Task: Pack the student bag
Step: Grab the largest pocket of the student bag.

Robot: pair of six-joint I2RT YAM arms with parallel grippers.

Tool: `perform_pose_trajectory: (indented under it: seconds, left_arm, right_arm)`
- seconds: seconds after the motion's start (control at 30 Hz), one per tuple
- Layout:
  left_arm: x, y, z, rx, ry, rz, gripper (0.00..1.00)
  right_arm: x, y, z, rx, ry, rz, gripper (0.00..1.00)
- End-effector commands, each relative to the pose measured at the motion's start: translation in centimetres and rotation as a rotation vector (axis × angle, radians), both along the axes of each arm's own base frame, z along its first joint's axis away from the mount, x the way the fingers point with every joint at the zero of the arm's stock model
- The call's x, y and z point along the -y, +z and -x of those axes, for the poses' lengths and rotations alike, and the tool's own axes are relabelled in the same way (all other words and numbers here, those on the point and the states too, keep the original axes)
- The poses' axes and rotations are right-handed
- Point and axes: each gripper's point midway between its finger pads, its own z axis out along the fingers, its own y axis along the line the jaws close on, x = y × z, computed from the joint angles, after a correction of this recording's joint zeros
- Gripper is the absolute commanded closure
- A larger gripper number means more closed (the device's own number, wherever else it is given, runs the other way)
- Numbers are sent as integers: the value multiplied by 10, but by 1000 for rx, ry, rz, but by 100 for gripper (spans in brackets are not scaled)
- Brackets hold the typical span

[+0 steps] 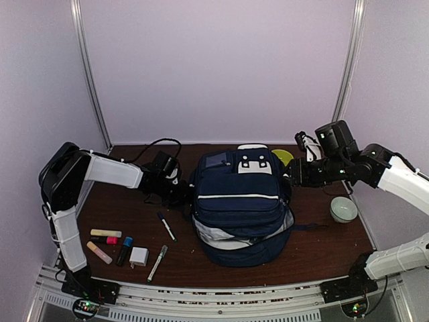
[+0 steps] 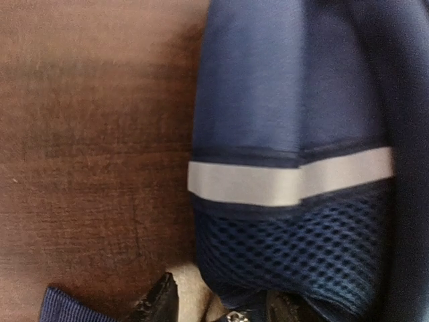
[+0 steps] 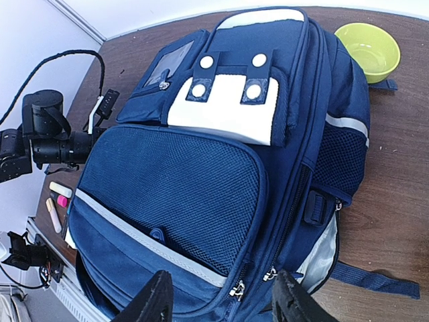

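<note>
Lying on its back at the centre of the table [image 1: 315, 251], the student bag [image 1: 238, 201] has its white patch at 12 o'clock and its base at 6 o'clock. A zip along its right side gapes, and pale grey lining shows through the opening.

The left gripper [image 2: 224, 310] sits at the bag's 9 o'clock, low against the side mesh pocket. Its two fingers stand apart with bag fabric and a strip of beige between them. Whether they actually pinch that fabric I cannot tell from its wrist view. The right gripper [image 3: 221, 303] hangs above the bag's 2 o'clock corner, fingers about half open and holding nothing.

A yellow-green bowl [image 1: 283, 157] rests just behind the bag at 1 o'clock, and a pale bowl [image 1: 343, 209] stands apart at 3 o'clock.

The smaller things are all loose on the wood between 7 and 9 o'clock:
- a white charger block [image 1: 139, 256]
- a yellow highlighter [image 1: 106, 233]
- a pink one [image 1: 104, 240] beside the yellow
- a peach one [image 1: 99, 252]
- a blue marker [image 1: 125, 250]
- a silver pen [image 1: 157, 262]
- a black-and-white pen [image 1: 166, 226], the one nearest the bag

As a judgement, packing has barely begun. The opening looks prepared, but no item is visibly inside and every loose piece is yet to be lifted in. The zip would then need closing.
</note>
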Motion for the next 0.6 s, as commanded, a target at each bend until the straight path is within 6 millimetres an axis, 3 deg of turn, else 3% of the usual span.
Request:
perform_pose_trajectory:
  seconds: [0.0,0.13,0.23,0.3,0.43,0.57]
  left_arm:
    - [-5,-4,-15,0,93,6,53]
    - [-13,-11,-9,-26,151,24,68]
    - [1,-8,-2,-25,134,92,81]
    - [9,-8,4,-25,106,81,84]
    - [10,-7,18,-19,67,48,83]
    - [-20,2,27,60,43,-128,69]
  right_arm:
    - [-6,-6,2,-12,16,-11,49]
    - [-6,-8,3,-13,17,-14,49]
    - [-8,-9,2,-15,18,-15,49]
    - [-9,-8,2,-14,23,-20,49]
    - [-9,-7,3,-12,25,-21,49]
    - [-7,-9,6,-12,26,-22,49]
